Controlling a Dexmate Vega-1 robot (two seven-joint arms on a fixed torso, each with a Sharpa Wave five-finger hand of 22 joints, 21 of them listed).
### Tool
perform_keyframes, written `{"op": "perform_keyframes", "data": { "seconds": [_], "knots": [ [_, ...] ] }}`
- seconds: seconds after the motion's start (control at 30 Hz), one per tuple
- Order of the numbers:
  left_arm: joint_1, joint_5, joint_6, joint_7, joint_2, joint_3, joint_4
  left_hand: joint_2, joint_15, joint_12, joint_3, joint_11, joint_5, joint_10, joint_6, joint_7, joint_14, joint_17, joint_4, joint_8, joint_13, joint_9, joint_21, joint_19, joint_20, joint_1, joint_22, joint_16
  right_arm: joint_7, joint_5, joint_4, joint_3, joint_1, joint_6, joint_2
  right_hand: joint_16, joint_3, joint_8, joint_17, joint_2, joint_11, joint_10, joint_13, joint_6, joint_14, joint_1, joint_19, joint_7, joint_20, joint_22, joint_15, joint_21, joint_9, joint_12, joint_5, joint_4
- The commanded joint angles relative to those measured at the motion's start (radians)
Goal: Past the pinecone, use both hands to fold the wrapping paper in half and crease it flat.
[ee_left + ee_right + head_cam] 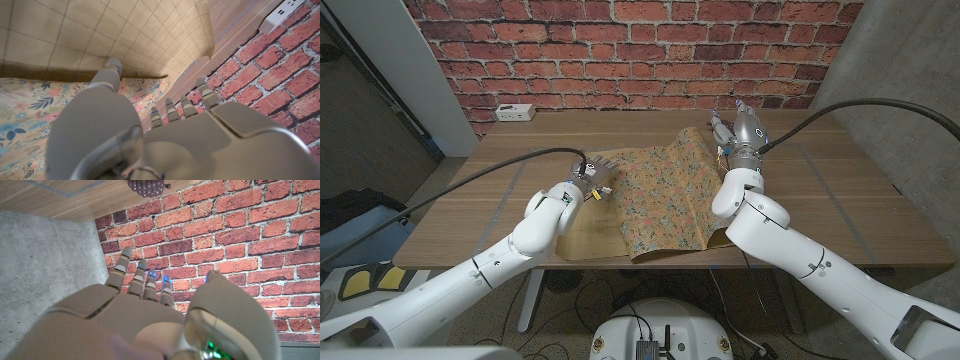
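Note:
The wrapping paper [660,200] lies mid-table, floral side up, with its left part turned over to show a tan gridded back [588,232]. My left hand [590,183] sits at that flap's far edge with its fingers spread. Its thumb [107,75] touches the line where the gridded side [100,30] meets the floral side [25,110]. My right hand [740,130] is raised over the paper's far right corner, fingers [145,282] straight and holding nothing. The brown pinecone [145,186] stands on the wood ahead of the right hand.
A white power strip [512,112] lies at the table's back left by the brick wall [620,50]; the left wrist view shows it too [292,12]. A grey concrete wall [910,60] stands to the right. Bare wood [840,190] flanks the paper.

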Motion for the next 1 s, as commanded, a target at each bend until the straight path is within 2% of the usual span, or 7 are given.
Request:
{"op": "perform_keyframes", "data": {
  "seconds": [0.03,0.23,0.63,0.73,0.83,0.9,1.0],
  "knots": [
    [-0.032,-0.038,-0.008,0.093,-0.031,0.039,0.081,0.011,0.001,0.006,0.002,-0.001,-0.006,0.011,-0.001,-0.002,0.026,0.001,0.003,0.008,0.0,0.004,0.01,0.012,0.002,0.014,0.003,0.009,0.019,-0.038,-0.002,0.001,-0.01,0.006,0.003,0.003,-0.001,-0.002,0.001,0.008,0.0,0.012,0.003,0.014,0.011,-0.002,0.013,0.003,0.0,0.001,-0.006,-0.001,0.002,-0.003,0.005,-0.007],
    [-0.061,-0.049,-0.017,0.12,-0.045,0.071,0.124,0.024,0.0,0.008,0.005,-0.002,-0.009,0.019,0.002,-0.002,0.037,0.001,0.001,0.01,0.0,0.004,0.011,0.016,0.006,0.025,0.003,0.009,0.027,-0.053,0.001,0.0,-0.013,0.011,0.004,0.004,-0.001,-0.003,-0.002,0.008,-0.001,0.019,0.003,0.016,0.016,-0.006,0.015,0.003,0.0,0.002,-0.009,-0.003,0.002,-0.003,0.005,-0.008],
    [-0.051,-0.088,0.001,0.394,-0.075,0.088,0.205,0.187,-0.055,0.06,0.023,0.007,-0.047,0.213,0.271,-0.001,0.196,0.001,0.001,0.065,0.003,0.008,0.046,0.106,0.005,0.131,0.013,0.02,0.044,-0.089,0.013,-0.013,-0.01,0.023,-0.002,0.005,0.0,-0.005,-0.007,0.006,-0.005,0.029,0.003,0.019,0.024,-0.013,0.019,0.001,0.0,0.002,-0.016,-0.006,0.002,-0.002,0.004,-0.009],
    [-0.049,-0.101,0.004,0.455,-0.08,0.092,0.221,0.219,-0.069,0.071,0.029,0.005,-0.046,0.262,0.366,0.0,0.233,0.004,0.009,0.082,0.004,0.009,0.056,0.122,0.009,0.142,0.017,0.023,0.05,-0.096,0.017,-0.014,-0.009,0.029,-0.002,0.004,0.0,-0.005,-0.008,0.005,-0.007,0.032,0.003,0.02,0.024,-0.014,0.019,0.0,0.0,0.002,-0.017,-0.007,0.002,-0.002,0.004,-0.01],
    [-0.044,-0.12,0.003,0.527,-0.084,0.09,0.234,0.236,-0.084,0.08,0.073,0.013,-0.042,0.327,0.601,0.014,0.276,0.008,0.061,0.134,0.005,0.011,0.07,0.132,0.007,0.117,0.024,0.018,0.055,-0.102,0.022,-0.014,-0.007,0.033,0.0,0.005,0.0,-0.005,-0.009,0.005,-0.007,0.034,0.003,0.023,0.027,-0.016,0.019,-0.001,0.0,0.002,-0.02,-0.007,0.002,-0.001,0.004,-0.01],
    [-0.04,-0.122,0.011,0.585,-0.089,0.09,0.245,0.232,-0.097,0.09,0.105,0.0,-0.042,0.383,0.728,0.063,0.316,0.006,0.087,0.156,0.004,0.013,0.082,0.145,0.006,0.101,0.026,0.018,0.056,-0.106,0.026,-0.013,-0.006,0.036,0.002,0.005,0.0,-0.005,-0.009,0.005,-0.008,0.036,0.003,0.023,0.028,-0.017,0.019,-0.001,0.0,0.002,-0.02,-0.008,0.002,-0.001,0.004,-0.01],
    [-0.038,-0.126,0.025,0.656,-0.098,0.092,0.263,0.227,-0.112,0.098,0.119,-0.006,-0.043,0.42,0.787,0.077,0.345,0.002,0.093,0.166,0.004,0.015,0.09,0.156,0.003,0.094,0.027,0.017,0.062,-0.11,0.032,-0.011,-0.006,0.043,0.002,0.006,0.0,-0.005,-0.011,0.004,-0.007,0.038,0.003,0.026,0.033,-0.019,0.02,-0.001,0.0,0.002,-0.02,-0.009,0.002,-0.001,0.003,-0.011]
  ]
}}
